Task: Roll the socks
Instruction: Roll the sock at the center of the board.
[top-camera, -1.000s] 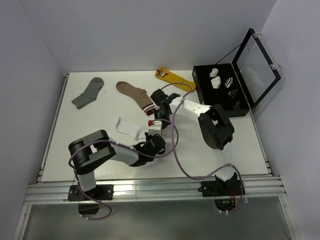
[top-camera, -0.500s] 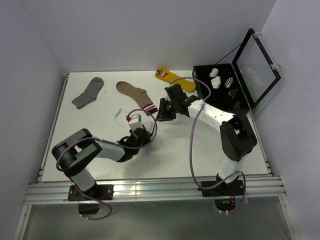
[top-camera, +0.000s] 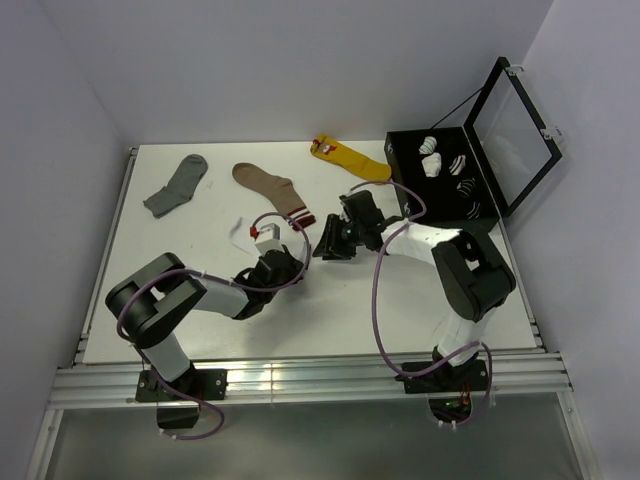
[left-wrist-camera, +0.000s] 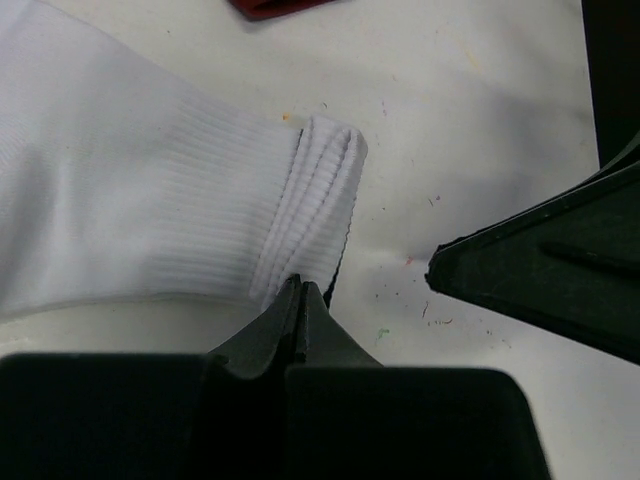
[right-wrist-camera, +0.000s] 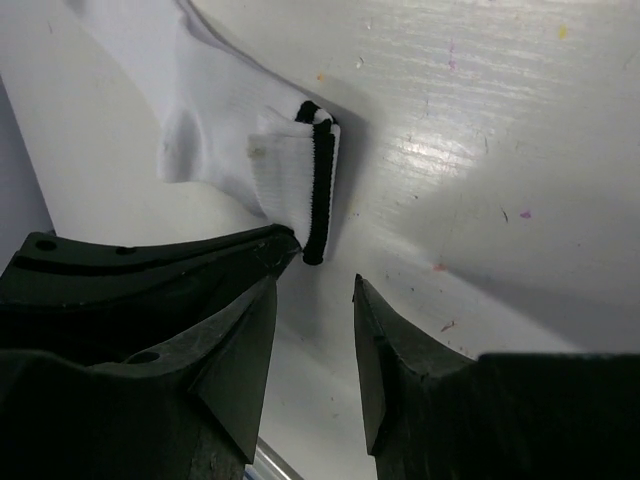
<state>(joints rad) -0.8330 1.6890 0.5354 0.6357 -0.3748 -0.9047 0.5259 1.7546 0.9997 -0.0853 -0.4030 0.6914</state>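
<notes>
The socks (left-wrist-camera: 150, 200) lie flat on the white table, stacked, with the cuff (left-wrist-camera: 320, 190) folded over. One cuff has dark stripes (right-wrist-camera: 318, 190). My left gripper (left-wrist-camera: 300, 286) is shut, and its tips touch the cuff's near edge; I cannot tell whether any fabric is pinched. My right gripper (right-wrist-camera: 315, 280) is open with nothing between its fingers, just short of the striped cuff. From above, the left gripper (top-camera: 296, 258) and right gripper (top-camera: 325, 247) nearly meet at mid-table. The left arm hides most of the socks, leaving a white sliver (top-camera: 240, 229).
A brown sock with a striped cuff (top-camera: 268, 185), a grey sock (top-camera: 176, 185) and a yellow sock (top-camera: 350, 158) lie along the back of the table. An open black case (top-camera: 465, 228) holding rolled socks stands at the back right, lid (top-camera: 515, 135) raised.
My right gripper has opened and drawn back a little, its fingers now off the cuff. The left arm swung left over the socks, jaws shut throughout.
</notes>
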